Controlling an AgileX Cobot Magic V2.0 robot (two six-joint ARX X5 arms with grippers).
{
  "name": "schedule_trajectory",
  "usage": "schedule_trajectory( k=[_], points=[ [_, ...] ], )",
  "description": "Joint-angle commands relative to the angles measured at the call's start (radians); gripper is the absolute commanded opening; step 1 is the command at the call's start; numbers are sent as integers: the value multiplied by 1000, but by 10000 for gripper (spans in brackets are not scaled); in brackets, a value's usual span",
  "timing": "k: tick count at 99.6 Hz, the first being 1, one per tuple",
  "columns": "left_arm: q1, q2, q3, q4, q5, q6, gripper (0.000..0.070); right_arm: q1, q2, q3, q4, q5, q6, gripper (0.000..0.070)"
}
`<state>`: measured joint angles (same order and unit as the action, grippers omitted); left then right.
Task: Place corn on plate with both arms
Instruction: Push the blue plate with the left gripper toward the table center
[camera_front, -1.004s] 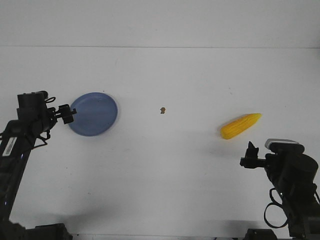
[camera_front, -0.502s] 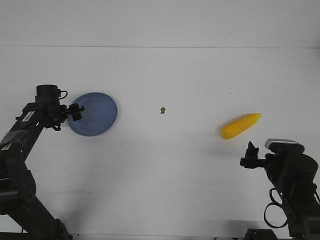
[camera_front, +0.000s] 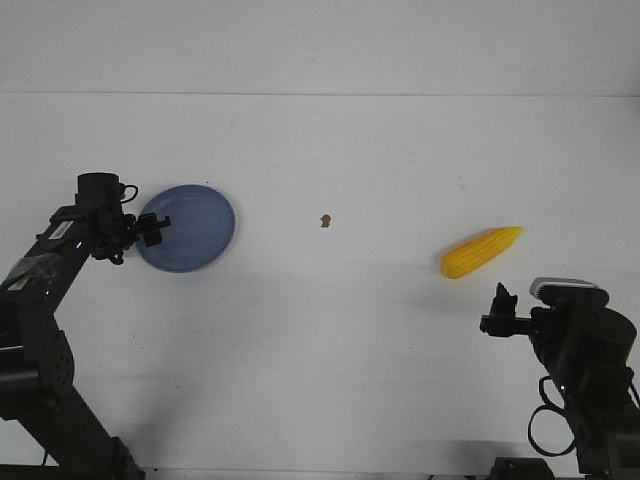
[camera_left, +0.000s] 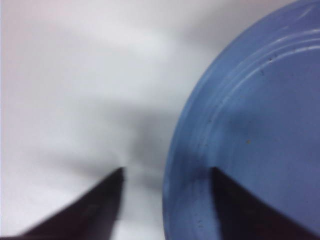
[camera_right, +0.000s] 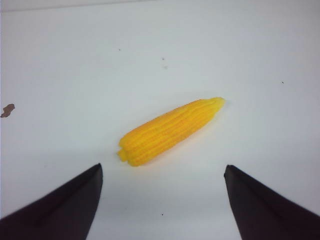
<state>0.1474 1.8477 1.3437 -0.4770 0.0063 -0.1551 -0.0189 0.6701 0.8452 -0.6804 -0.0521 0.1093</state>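
Observation:
The periwinkle-blue plate (camera_front: 195, 226) lies flat on the white table at the left. My left gripper (camera_front: 154, 228) is at its left rim. In the left wrist view the plate (camera_left: 250, 120) fills one side, and the gripper (camera_left: 167, 172) is open with its jaws astride the rim, one finger over the plate and one over the table. The yellow corn (camera_front: 481, 251) lies on the table at the right, its pointed end up-right. My right gripper (camera_front: 498, 310) sits just in front of it. In the right wrist view it (camera_right: 163, 166) is open and empty, with the corn (camera_right: 170, 131) just beyond the fingertips.
A tiny brown speck (camera_front: 326, 220) lies on the table between the plate and the corn; it also shows in the right wrist view (camera_right: 7, 110). The table's far edge meets a white wall at the back.
My left arm has come down and its gripper has moved right, onto the plate's left rim. The right arm, the corn and the plate have not moved.

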Motion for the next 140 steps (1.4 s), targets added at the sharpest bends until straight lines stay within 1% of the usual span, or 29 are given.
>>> schedule_trajectory(
  k=[1, 3, 9, 12, 24, 47, 55, 62, 71, 83, 106, 114, 140],
  points=[
    [3, 25, 24, 0, 13, 14, 61, 0, 4, 14, 6, -1, 7, 516],
    [3, 25, 24, 1, 18, 16, 46, 0, 4, 14, 6, -1, 7, 516],
    [3, 25, 24, 4, 40, 15, 32, 0, 4, 14, 6, -1, 7, 516],
    [3, 25, 24, 5, 54, 15, 1, 0, 4, 14, 6, -1, 7, 516],
    [7, 24, 24, 6, 115, 15, 4, 0, 4, 14, 6, -1, 8, 516],
    [16, -39, 24, 9, 363, 12, 4, 0, 3, 14, 5, -1, 8, 516],
    [16, -88, 24, 5, 436, 11, 4, 0, 3, 14, 5, -1, 8, 516],
    [16, -140, 24, -6, 477, 12, 4, 0, 3, 14, 6, -1, 8, 516],
    [11, -205, 24, -46, 499, 21, 4, 0, 3, 14, 6, -1, 8, 516],
    [-17, -279, 8, -108, 501, 47, 4, 0, 3, 14, 6, -1, 8, 516],
    [-134, -354, -118, -92, 505, 45, 4, 0, 3, 14, 6, -1, 21, 516],
    [-187, -352, -176, -47, 505, 25, 4, 0, 3, 14, 6, -1, 22, 516],
    [-351, -352, -336, 137, 513, -79, 4, 0, 3, 14, 6, -1, 21, 516]
  ],
)
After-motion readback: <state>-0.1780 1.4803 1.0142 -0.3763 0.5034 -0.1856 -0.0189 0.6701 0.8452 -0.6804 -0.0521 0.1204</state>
